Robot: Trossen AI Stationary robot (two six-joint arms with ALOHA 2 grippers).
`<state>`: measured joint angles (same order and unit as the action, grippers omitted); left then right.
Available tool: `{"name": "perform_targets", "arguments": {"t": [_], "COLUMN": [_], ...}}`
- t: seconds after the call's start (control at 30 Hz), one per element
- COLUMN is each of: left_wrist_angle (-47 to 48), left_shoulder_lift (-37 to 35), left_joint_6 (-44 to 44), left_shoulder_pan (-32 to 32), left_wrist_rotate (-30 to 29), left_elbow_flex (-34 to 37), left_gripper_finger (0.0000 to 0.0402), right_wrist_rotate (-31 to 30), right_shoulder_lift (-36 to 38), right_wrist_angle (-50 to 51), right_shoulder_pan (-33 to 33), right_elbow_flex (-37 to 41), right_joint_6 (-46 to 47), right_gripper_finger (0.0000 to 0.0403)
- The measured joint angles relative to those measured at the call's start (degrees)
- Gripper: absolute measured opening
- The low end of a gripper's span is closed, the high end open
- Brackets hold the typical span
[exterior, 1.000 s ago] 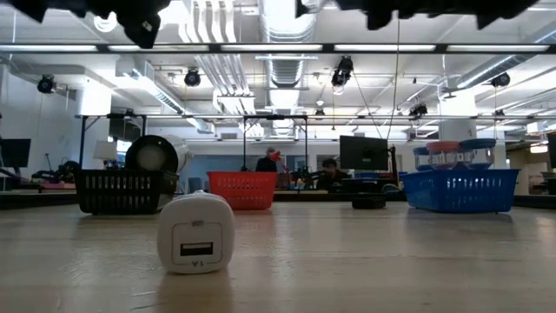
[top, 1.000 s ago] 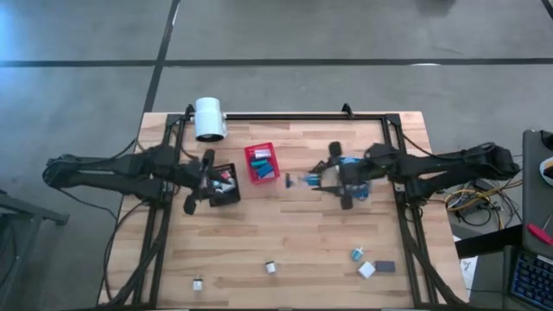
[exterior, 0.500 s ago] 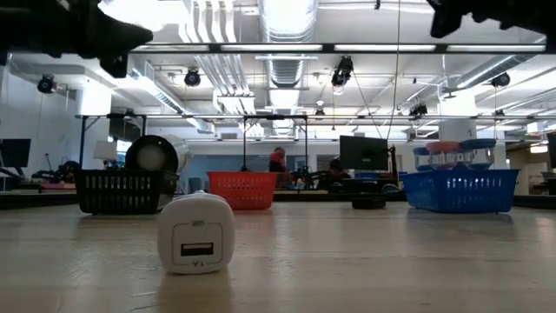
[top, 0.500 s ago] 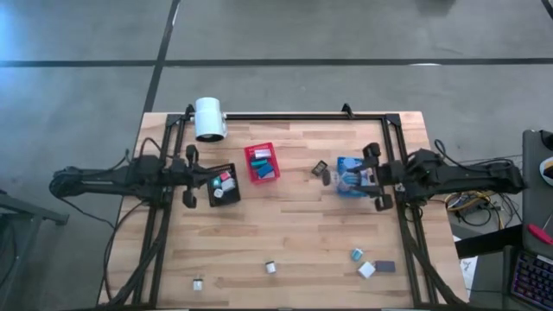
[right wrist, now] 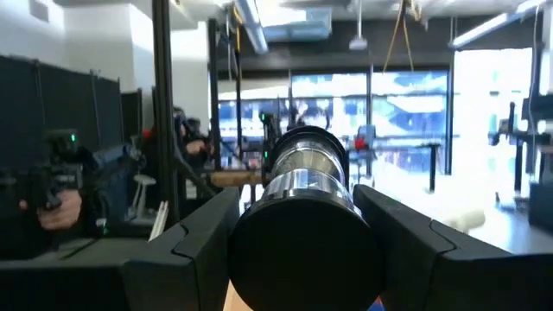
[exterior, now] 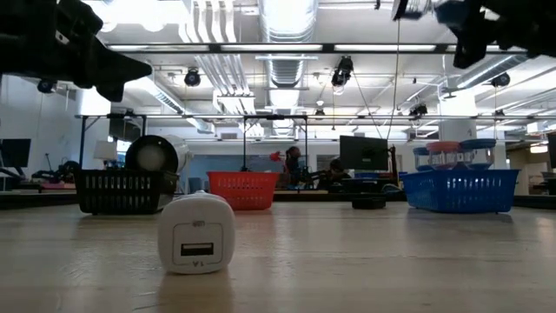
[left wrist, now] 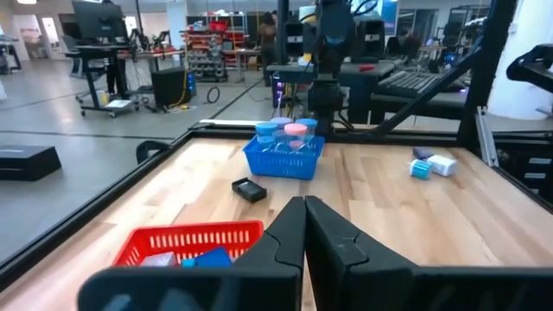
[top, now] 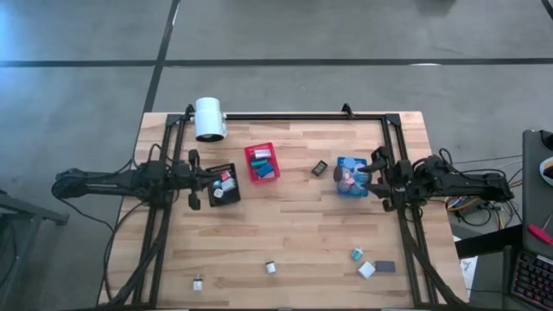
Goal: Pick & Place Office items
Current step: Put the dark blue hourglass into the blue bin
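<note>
Two robot arms over a wooden counter [top: 285, 233] scattered with small office items.

The left gripper [top: 195, 180], jaws together and empty, sits beside the black bin [top: 224, 185]. The right gripper [top: 380, 180], jaws clamped on a shiny metal cylinder [right wrist: 304, 164], hovers at the blue bin [top: 349, 176]. A red bin [top: 262, 163] stands between; a white charger [exterior: 195, 233], a black piece [top: 320, 168] and small blocks [top: 366, 266] lie loose.

We are finding no readable text, labels, brands or numbers anywhere; the white charger block [exterior: 195, 233] in the low view is showing only tiny marks above and under its port, too small to read.
</note>
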<state>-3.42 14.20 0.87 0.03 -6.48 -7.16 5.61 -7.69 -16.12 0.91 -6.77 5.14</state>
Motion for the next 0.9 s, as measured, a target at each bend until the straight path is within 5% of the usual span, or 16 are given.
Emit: {"name": "perform_targets", "arguments": {"t": [0.6,0.9], "left_wrist_angle": [0.0,0.0], "left_shoulder_lift": [0.0,0.0], "left_joint_6": [-2.2,-1.5], "left_shoulder_pan": [0.0,0.0], "left_wrist_rotate": [0.0,-0.4], "left_elbow_flex": [-0.1,-0.1], "left_gripper_finger": [0.0014,0.0012], "right_wrist_rotate": [-4.3,-12.0], "right_shoulder_lift": [0.8,-7.9], "right_wrist_angle": [2.0,30.0], "right_shoulder_pan": [0.0,0.0], "right_elbow_flex": [5.0,-17.1], "right_joint_6": [3.7,5.7], "right_gripper_finger": [0.0203,0.0203]}}
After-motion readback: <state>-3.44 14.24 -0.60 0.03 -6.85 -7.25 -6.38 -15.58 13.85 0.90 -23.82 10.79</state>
